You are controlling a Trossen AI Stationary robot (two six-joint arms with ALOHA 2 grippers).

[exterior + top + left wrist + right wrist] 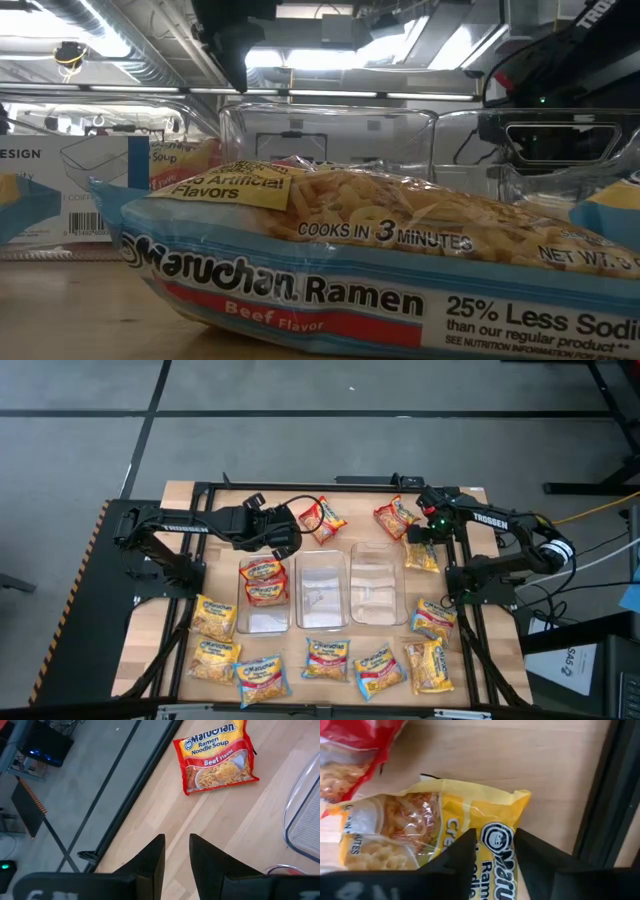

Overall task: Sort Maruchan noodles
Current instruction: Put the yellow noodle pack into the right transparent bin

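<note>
Several Maruchan packets lie flat on the table. My left gripper (176,854) is open by a narrow gap. It hovers over bare wood by the left bin's far end (285,538), with a red beef packet (217,757) lying ahead of it (323,520). My right gripper (495,842) is open, pointing down over the far end of a yellow packet (420,827) at the table's right side (421,554). A red packet (395,518) lies just beyond it. Two red packets (264,582) lie in the left bin. My right gripper comes from above at the yellow packet's far end (496,822), one finger on each side of the printed logo. The packet lies flat on the table. Whether the fingertips touch the wrapper, I cannot tell.
Three clear bins stand side by side mid-table: left (247,618), middle (322,592), right (378,585). Yellow, blue and red packets line the near edge (325,660) and both sides (213,615), (433,618). A blue-edged packet (330,270) fills the low view. A black frame borders the table.
</note>
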